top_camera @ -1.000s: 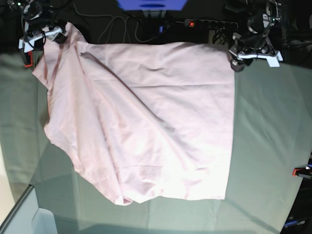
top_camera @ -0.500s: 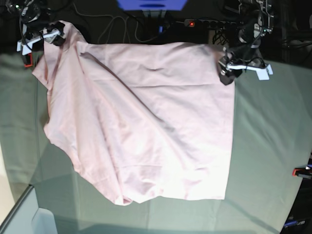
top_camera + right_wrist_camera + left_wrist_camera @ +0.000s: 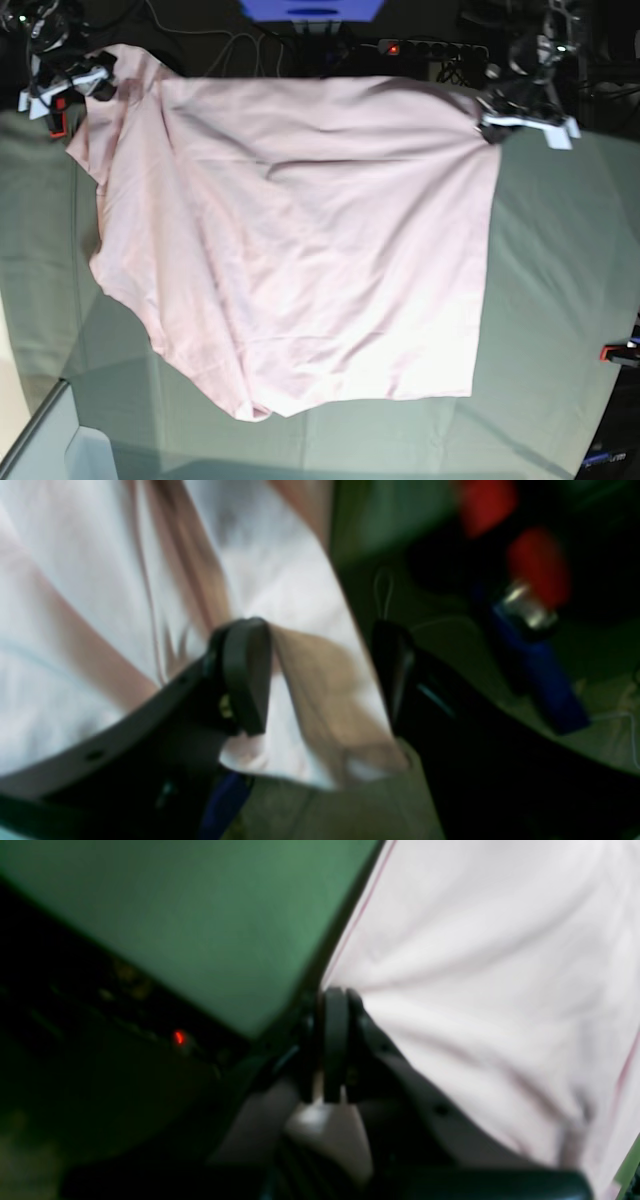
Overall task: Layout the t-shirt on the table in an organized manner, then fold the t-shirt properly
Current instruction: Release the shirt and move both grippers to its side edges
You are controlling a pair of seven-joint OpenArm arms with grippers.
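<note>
Right claw point(image 3: 97, 78), at the far left corner, is seen spread apart around a t-shirt point(image 3: 300, 240) edge, one finger point(image 3: 245, 675) on the fabric. Pink t-shirt is spread over the green tabletop point(image 3: 560, 300). Left claw point(image 3: 492, 128) is clamped on its far right corner

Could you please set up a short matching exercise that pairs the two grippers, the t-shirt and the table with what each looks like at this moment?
Things:
1. left gripper
2. right gripper
3. t-shirt
4. table

States:
A. pale pink, spread out with creases
B. grey-green cloth surface
C. shut on the shirt's corner
D. jaws apart, a shirt edge between them

Pairs: 1-C, 2-D, 3-A, 4-B
</note>
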